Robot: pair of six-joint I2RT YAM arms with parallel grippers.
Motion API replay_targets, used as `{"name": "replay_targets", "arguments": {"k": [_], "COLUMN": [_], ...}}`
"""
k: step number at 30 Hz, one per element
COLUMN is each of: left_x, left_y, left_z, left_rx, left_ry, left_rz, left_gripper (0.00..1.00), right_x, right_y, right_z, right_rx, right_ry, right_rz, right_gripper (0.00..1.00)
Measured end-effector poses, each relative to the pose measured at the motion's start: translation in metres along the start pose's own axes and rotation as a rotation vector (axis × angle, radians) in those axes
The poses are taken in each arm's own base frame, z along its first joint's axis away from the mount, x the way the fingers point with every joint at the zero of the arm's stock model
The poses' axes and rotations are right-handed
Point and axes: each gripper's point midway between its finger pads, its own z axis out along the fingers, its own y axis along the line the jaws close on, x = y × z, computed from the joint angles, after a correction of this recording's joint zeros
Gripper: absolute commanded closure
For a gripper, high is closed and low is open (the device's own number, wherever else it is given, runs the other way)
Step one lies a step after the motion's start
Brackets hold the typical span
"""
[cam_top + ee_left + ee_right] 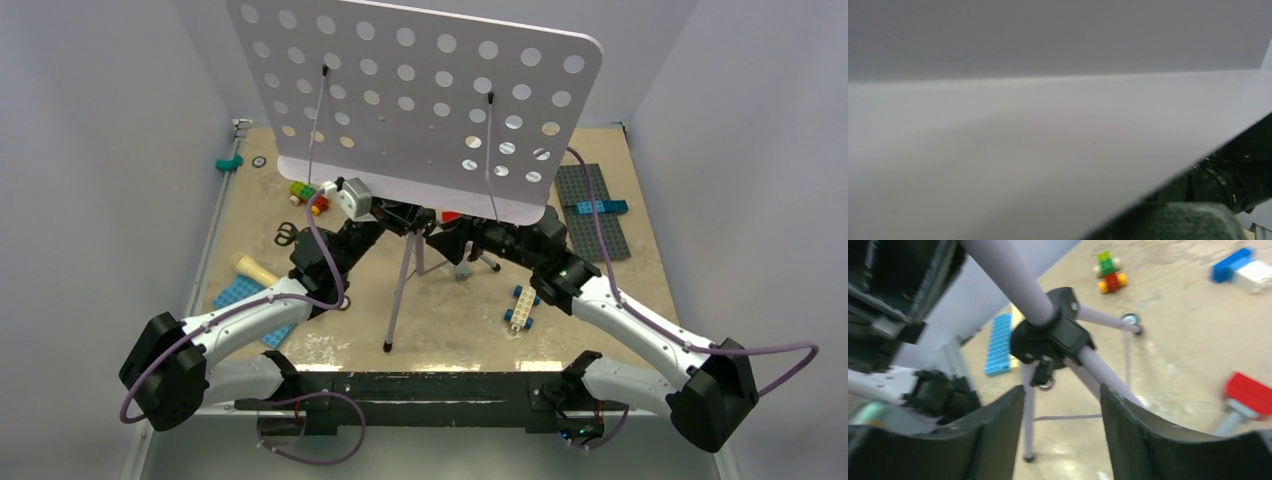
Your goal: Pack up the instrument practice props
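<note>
The lilac perforated music stand [420,95] stands upright mid-table on its tripod legs [400,290]. My left gripper [388,214] sits under the desk's lower edge, its jaws hidden. The left wrist view is filled by the lilac desk [1038,150]. My right gripper [1063,405] is open and empty, its fingers [1143,440] just short of the black tripod hub [1053,335]; it also shows in the top view [452,238]. The cream-yellow microphone [254,268] lies at the left. The black mic stand and the sheet-music pages are out of view.
A blue studded plate [238,297] lies by the microphone and a grey plate [596,212] at the back right. Coloured bricks [303,190] lie behind the stand, a white-and-blue brick [522,306] in front right, and a red brick [1252,392] near the right gripper.
</note>
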Motion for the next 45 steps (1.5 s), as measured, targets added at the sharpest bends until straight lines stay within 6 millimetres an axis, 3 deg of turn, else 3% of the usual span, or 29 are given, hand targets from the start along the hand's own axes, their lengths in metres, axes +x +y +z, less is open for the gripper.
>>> {"name": "replay_targets", "arguments": {"k": [6,10,14,23,33,37,38,45], "left_x": [0.002,0.005,0.007,0.011,0.009,0.006,0.006,0.001], "left_y": [0.003,0.004,0.004,0.005,0.004,0.002,0.001,0.002], "left_z": [0.000,0.001,-0.001,-0.010,-0.022,-0.032,-0.034,-0.046], "left_rx": [-0.029,-0.047,-0.059,-0.098,-0.134,-0.147,-0.151,-0.180], "left_ry": [0.029,0.058,0.059,0.026,-0.009,0.022,0.029,0.028], "left_rz": [-0.030,-0.056,-0.074,-0.096,-0.152,-0.170,-0.178,-0.213], "left_gripper": [1.00,1.00,1.00,1.00,1.00,1.00,1.00,1.00], "right_x": [0.001,0.025,0.052,0.093,0.090,0.094,0.088,0.085], "right_y": [-0.034,-0.050,-0.061,-0.028,-0.009,-0.005,0.005,0.017], "right_z": [-0.028,-0.046,-0.049,-0.040,-0.019,-0.001,0.013,0.036], "right_rx": [0.172,0.229,0.264,0.154,0.093,0.079,0.058,0.027], "right_ry": [-0.069,-0.095,-0.074,-0.060,-0.117,-0.100,-0.121,-0.140], "right_rz": [-0.137,-0.171,-0.173,-0.244,-0.337,-0.368,-0.382,-0.391], "right_gripper": [0.37,0.43,0.46,0.47,0.47,0.47,0.47,0.48]}}
